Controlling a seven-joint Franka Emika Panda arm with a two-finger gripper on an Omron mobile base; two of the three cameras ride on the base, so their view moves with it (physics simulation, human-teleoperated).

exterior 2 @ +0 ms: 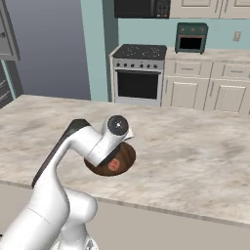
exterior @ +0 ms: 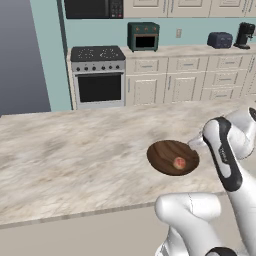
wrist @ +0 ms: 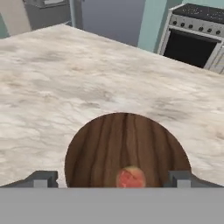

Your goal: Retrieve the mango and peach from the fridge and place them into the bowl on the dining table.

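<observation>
Releasing: jaws are spread above the bowl (wrist: 127,148), the mango (wrist: 131,178) lying free inside.
Advice: gripper (wrist: 113,179) is best lifted straight off the bench (wrist: 65,87).

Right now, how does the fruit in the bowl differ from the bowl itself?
The fruit is small, round and reddish with some yellow; the bowl is far wider, shallow and dark brown with wood grain. The fruit lies inside the bowl, near its middle; the bowl rests on the dining table. Both are round.
</observation>
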